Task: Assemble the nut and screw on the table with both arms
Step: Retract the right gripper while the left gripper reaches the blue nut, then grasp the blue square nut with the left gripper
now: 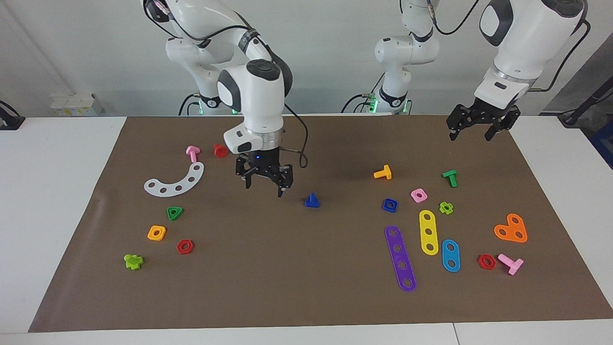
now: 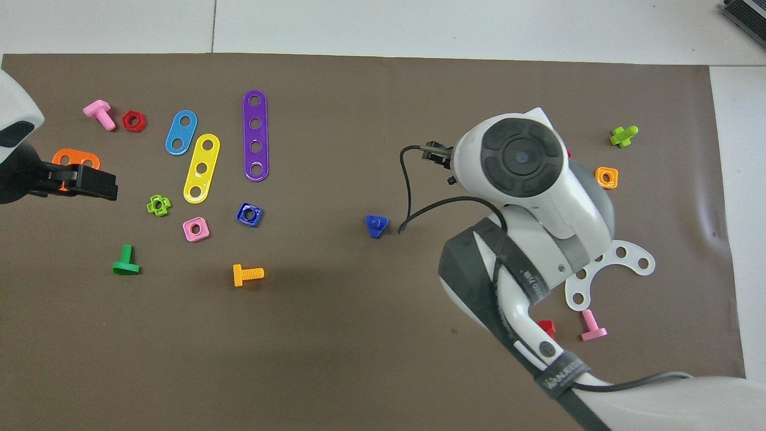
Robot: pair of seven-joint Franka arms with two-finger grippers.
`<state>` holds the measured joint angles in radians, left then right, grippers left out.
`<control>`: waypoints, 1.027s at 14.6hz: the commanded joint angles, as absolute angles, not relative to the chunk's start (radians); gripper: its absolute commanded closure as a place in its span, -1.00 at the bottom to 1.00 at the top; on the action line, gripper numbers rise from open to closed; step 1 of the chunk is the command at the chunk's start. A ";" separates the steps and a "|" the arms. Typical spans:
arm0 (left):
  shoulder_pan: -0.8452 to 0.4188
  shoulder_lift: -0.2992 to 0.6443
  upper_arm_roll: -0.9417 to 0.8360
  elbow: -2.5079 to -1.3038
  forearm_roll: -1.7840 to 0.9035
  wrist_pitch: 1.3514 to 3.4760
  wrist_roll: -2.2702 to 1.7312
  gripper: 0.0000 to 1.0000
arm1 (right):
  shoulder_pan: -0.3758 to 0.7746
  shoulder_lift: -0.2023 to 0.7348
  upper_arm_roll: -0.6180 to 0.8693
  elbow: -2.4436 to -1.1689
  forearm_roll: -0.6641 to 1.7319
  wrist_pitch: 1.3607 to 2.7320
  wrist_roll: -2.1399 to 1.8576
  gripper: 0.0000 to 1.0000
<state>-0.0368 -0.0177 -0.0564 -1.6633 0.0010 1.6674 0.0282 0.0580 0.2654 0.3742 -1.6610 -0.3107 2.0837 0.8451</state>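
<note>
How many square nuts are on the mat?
3. The dark-blue nut and the pink nut lie side by side toward the left arm's end; the orange nut lies toward the right arm's end, beside the green triangular nut. None looks hidden.

right gripper (image 1: 263, 186): hidden in the overhead view under its own wrist; seen only in the facing view, raised over the mat, fingers apart.
left gripper (image 2: 90, 183): cut by the overhead view's edge; most of the black gripper and part of the white wrist are seen, covering part of the orange heart plate (image 2: 75, 158).
red hexagon nut (image 2: 567, 154): almost wholly covered in the overhead view by the right arm (image 2: 526, 197); a sliver is seen.
green triangle nut (image 1: 175, 212): hidden overhead under the same arm.
white curved strip (image 2: 622, 263): partly covered overhead.
red screw (image 2: 546, 328): partly covered overhead.
arms' upper links: cut off by the facing view's top edge.
</note>
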 commanded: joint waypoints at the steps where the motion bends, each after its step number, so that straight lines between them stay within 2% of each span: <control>1: -0.083 -0.043 -0.045 -1.743 -0.032 1.736 0.029 -1.00 | 0.054 0.183 0.266 -1.683 -0.185 2.047 0.631 -1.00; 4: -0.145 0.023 -0.044 -1.753 -0.038 1.808 0.020 -1.00 | 0.069 0.105 0.132 -1.681 -0.092 1.949 0.444 -1.00; 5: -0.172 0.047 -0.044 -1.773 -0.038 1.850 0.015 -0.88 | 0.090 0.083 0.082 -1.681 -0.068 1.915 0.392 -1.00; 7: -0.202 0.055 -0.044 -1.869 -0.038 1.966 -0.001 -0.84 | 0.095 0.045 0.003 -1.678 -0.032 1.847 0.287 -1.00; 10: -0.212 0.063 -0.044 -2.002 -0.038 2.175 0.009 -0.85 | 0.055 -0.004 -0.040 -1.674 -0.014 1.735 0.177 -1.00; 15: -0.212 0.167 -0.044 -2.017 -0.037 2.290 0.070 -0.84 | 0.060 -0.037 -0.126 -1.598 -0.018 1.585 0.069 -1.00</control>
